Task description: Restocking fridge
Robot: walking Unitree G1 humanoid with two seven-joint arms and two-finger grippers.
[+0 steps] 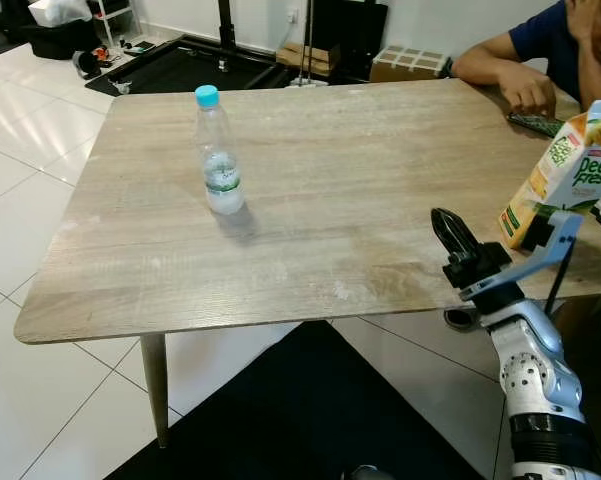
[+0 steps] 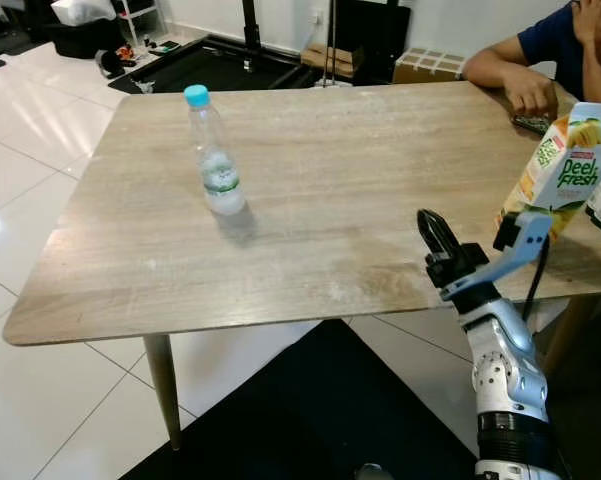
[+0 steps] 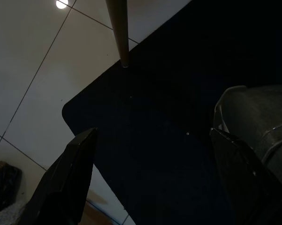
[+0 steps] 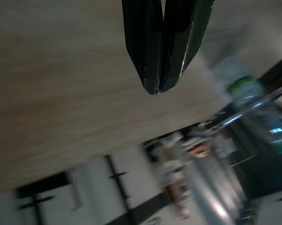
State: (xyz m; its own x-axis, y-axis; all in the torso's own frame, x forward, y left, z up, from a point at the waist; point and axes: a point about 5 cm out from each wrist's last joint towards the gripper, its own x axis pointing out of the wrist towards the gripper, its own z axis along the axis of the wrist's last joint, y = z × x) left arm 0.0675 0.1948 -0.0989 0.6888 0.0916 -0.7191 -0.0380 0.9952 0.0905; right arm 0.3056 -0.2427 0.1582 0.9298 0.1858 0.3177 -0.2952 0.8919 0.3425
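— Right gripper point(image 1: 443, 222) first: where is it, and how do its fingers stand?

— Raised over the near right part of the wooden table point(image 1: 310, 180), on a silver jointed arm with a pale blue bracket. Its two long black fingers point(image 4: 150, 51) are pressed together, tapering to one blunt tip, with nothing between them. The wrist view is blurred, but the closed tips show plainly against the pale wood grain.

— And the left gripper?

— The left gripper point(image 3: 150, 183) hangs low, pointing at the floor. Its two black fingers are spread wide apart, and between them lie a dark mat point(image 3: 178, 93) with a rounded corner and glossy white floor tiles point(image 3: 33, 61). A slim tapered table leg point(image 3: 119, 28) ends at the mat's edge.

— Where are the things to restock?

— A clear plastic water bottle point(image 1: 216, 155) with a turquoise cap and green label stands upright on the left-centre of the table, well apart from the right gripper. A juice carton point(image 1: 565, 170), printed yellow and green, stands at the table's right edge, just beyond the gripper's arm.

— What is the table like?

— A broad rectangular top with rounded corners, light washed-grey wood with visible grain and some whitish scuffs near the front.

— Anyone around?

— A person in a dark blue sleeve point(image 1: 540, 35) sits at the far right corner, one hand point(image 1: 528, 92) resting on the tabletop.
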